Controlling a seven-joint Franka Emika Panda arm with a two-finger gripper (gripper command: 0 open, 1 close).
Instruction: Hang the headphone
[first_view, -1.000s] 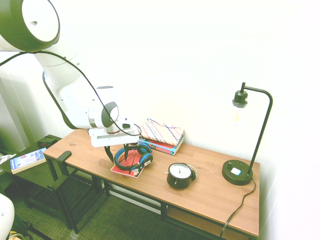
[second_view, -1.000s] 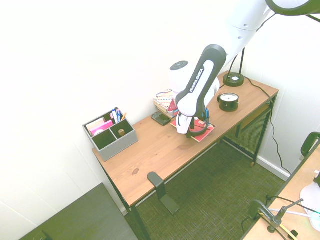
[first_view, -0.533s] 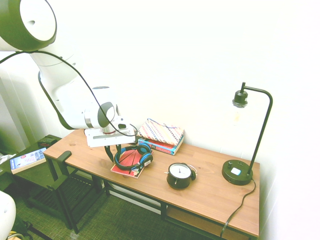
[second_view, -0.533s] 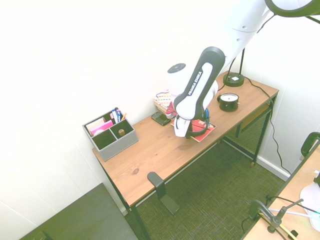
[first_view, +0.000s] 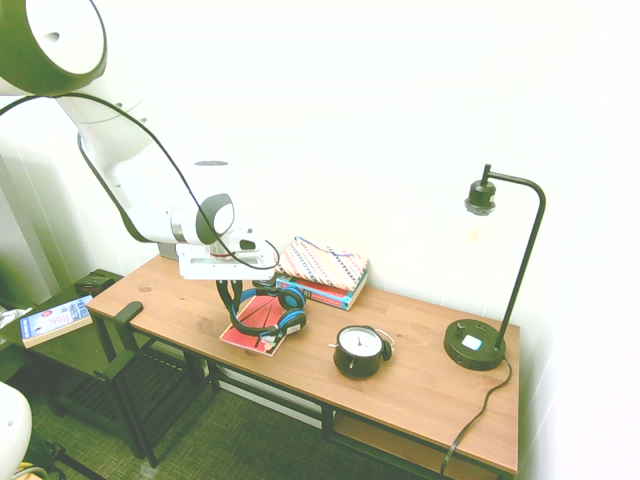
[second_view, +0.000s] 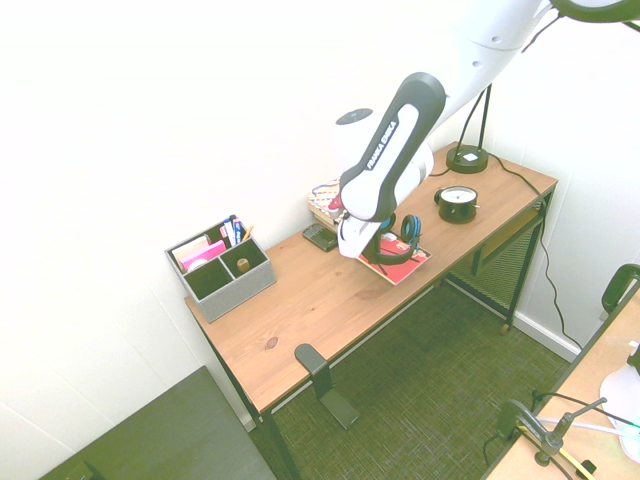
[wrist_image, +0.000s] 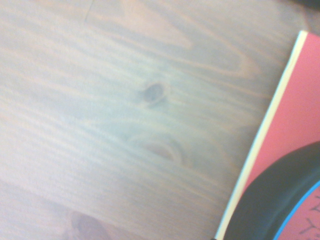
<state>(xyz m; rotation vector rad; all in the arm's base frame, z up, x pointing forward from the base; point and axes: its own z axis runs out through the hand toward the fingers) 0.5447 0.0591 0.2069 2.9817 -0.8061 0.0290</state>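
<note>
Gripper (first_view: 232, 292) points straight down, fingers clamped together on the headband of the headphone (first_view: 264, 312) — its cups hang just above the red book (first_view: 250, 335) on the desk (first_view: 420, 385), near the clock (first_view: 359, 350).

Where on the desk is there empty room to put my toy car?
Bare wood lies between the grey organizer and the red book, and between the alarm clock and the lamp base. It is crowded around the headphones and the stacked books by the wall.
</note>
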